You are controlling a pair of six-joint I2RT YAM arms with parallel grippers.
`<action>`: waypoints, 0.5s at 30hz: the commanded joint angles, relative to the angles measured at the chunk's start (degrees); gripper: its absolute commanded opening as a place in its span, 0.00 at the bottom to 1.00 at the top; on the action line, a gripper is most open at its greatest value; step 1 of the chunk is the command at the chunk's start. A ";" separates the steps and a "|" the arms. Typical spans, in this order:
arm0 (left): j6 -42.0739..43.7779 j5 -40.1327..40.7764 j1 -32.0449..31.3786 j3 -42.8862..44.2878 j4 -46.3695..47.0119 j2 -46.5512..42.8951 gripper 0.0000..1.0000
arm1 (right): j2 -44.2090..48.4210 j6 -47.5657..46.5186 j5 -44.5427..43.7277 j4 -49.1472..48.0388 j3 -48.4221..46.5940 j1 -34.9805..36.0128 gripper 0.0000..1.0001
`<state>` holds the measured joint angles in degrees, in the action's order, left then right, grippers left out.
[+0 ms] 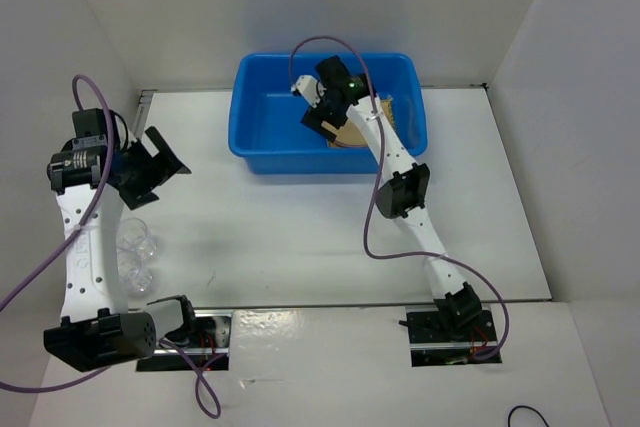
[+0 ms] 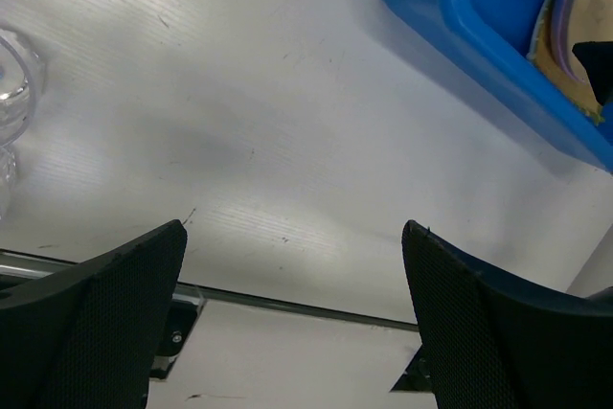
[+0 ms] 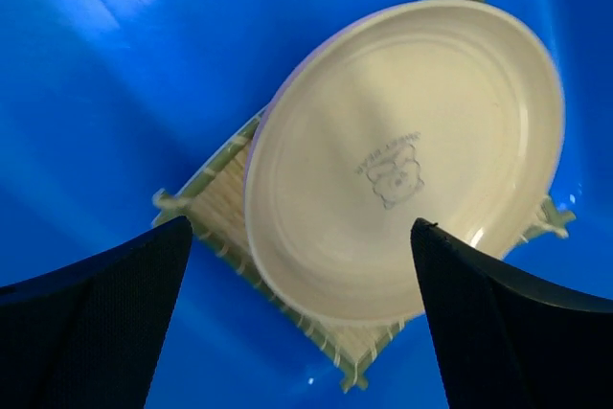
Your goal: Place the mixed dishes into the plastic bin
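The blue plastic bin [image 1: 268,132] stands at the table's far middle. Inside it the round yellow-tan plate [image 3: 402,160] rests on the square bamboo mat [image 3: 222,200]. A thin pinkish rim shows beneath the plate's edge in the left wrist view [image 2: 563,7]. My right gripper [image 3: 302,227] is open and empty, hovering over the plate inside the bin [image 1: 315,112]. My left gripper [image 2: 292,232] is open and empty above the bare table at the left [image 1: 160,175]. Clear cups [image 1: 137,239] stand on the table under the left arm; one shows at the left wrist view's edge [image 2: 14,83].
White walls close in the table at the left, back and right. The bin's near wall [image 2: 460,35] lies ahead and to the right of my left gripper. A metal rail [image 2: 287,306] runs along the table's near edge.
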<state>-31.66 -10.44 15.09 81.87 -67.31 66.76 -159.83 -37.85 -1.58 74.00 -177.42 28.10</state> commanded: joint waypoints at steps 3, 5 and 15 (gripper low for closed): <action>1.43 4.79 -0.15 8.30 1.83 -2.34 1.00 | 20.76 9.00 4.12 0.62 -2.40 -0.76 0.99; -0.23 11.56 -0.15 8.31 1.83 -2.86 1.00 | 27.85 13.91 5.26 0.62 2.48 -2.25 0.99; -10.79 35.12 3.10 -1.53 -3.97 -0.32 1.00 | 68.46 13.05 17.84 -11.30 81.13 -4.63 0.99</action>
<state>-38.37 15.97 16.29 82.02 -68.29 66.06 -92.95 -26.57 12.88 66.81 -111.35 22.96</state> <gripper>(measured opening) 0.995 0.993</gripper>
